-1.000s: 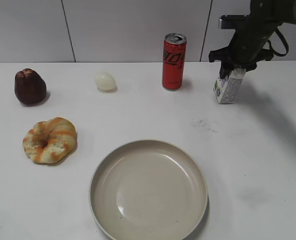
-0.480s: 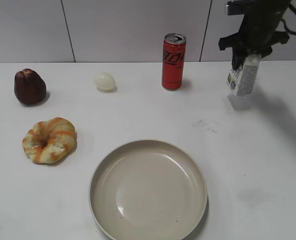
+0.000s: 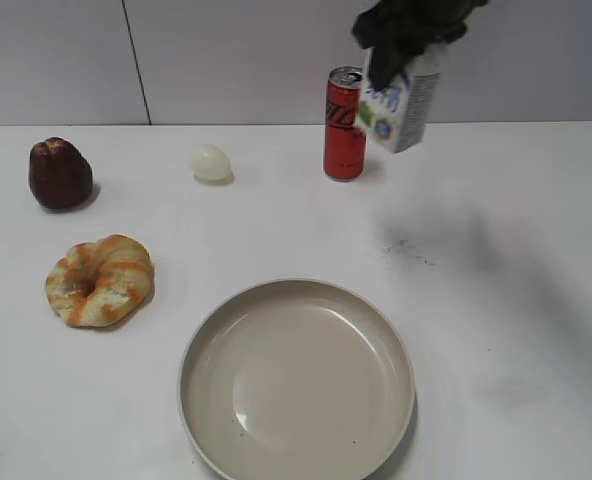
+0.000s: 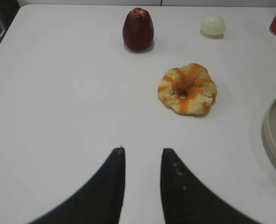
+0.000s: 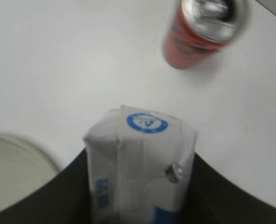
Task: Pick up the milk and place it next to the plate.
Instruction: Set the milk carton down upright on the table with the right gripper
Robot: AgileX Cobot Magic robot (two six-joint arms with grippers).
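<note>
My right gripper (image 3: 404,40) is shut on the milk (image 3: 400,104), a small white carton with blue marks. It holds the carton tilted in the air, above the table and just right of the red soda can. In the right wrist view the milk (image 5: 140,163) fills the space between the two dark fingers. The plate (image 3: 297,378), a large beige dish, lies at the front middle of the table; its rim shows at the left edge of the right wrist view (image 5: 17,161). My left gripper (image 4: 141,150) is open and empty over bare table.
A red soda can (image 3: 347,122) stands at the back, just left of the carton. A pale egg (image 3: 210,162), a dark red fruit (image 3: 59,173) and an orange-striped ring bread (image 3: 100,279) lie on the left half.
My right gripper has lifted the milk off the table at the back right and carried it up and to the left, over toward the soda can. The left gripper shows no earlier frame.
</note>
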